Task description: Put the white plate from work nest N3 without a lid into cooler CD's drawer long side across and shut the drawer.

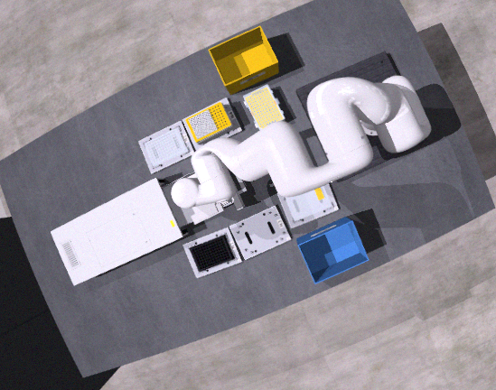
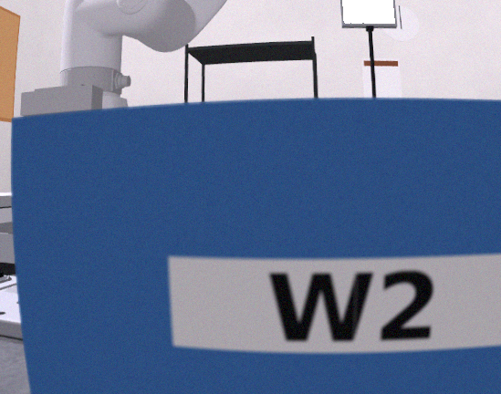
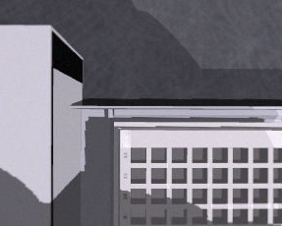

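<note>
The white well plate [image 3: 201, 182] fills the lower right of the wrist view, seen from close above with its rows of square wells. My gripper [image 1: 207, 199] is shut on it, though the fingers themselves are hidden under the wrist. The cooler CD [image 1: 116, 231] is the long white box at the left of the bench; its body also stands at the left of the wrist view [image 3: 25, 113]. Its drawer [image 1: 192, 213] stands pulled out towards the arm, and the plate hangs over it. A small yellow lamp [image 1: 172, 222] shows on the cooler's end.
A yellow bin [image 1: 243, 59] stands at the back and a blue bin W2 [image 1: 332, 249] at the front, where it blocks the exterior view [image 2: 261, 246]. Nests around the arm hold a yellow plate [image 1: 263, 106], a yellow rack [image 1: 209, 121], a pale plate [image 1: 164, 146] and a black plate [image 1: 210, 253].
</note>
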You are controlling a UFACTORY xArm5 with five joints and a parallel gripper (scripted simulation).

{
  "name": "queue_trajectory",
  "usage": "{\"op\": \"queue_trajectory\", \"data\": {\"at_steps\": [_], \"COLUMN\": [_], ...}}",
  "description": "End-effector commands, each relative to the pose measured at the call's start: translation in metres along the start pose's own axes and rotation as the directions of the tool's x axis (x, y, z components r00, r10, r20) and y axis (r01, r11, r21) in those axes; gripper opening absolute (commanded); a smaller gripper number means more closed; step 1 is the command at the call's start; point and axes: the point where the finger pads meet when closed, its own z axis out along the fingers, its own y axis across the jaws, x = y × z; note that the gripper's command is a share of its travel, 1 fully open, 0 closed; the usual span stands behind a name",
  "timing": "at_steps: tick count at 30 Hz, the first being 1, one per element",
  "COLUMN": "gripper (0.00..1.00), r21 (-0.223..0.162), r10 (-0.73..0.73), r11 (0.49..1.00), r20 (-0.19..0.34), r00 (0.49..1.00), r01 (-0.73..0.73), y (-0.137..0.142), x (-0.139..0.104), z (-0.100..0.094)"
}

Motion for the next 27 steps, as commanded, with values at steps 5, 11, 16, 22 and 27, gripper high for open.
{"op": "queue_trajectory", "data": {"at_steps": [5, 11, 16, 22, 27], "gripper": [0.0, 0.0, 0.0, 0.0, 0.0], "r21": [-0.005, -0.005, -0.005, -0.005, -0.005], "r10": [0.0, 0.0, 0.0, 0.0, 0.0], "r11": [1.0, 1.0, 1.0, 1.0, 1.0], "r20": [-0.007, -0.007, -0.007, -0.007, -0.007], "r00": [1.0, 1.0, 1.0, 1.0, 1.0], "r01": [0.0, 0.0, 0.0, 0.0, 0.0], "y": [0.0017, 0.0017, 0.0017, 0.0018, 0.0017], "x": [0.0, 0.0, 0.0, 0.0, 0.0], "z": [0.0028, 0.0068, 0.0084, 0.0084, 0.0084]}}
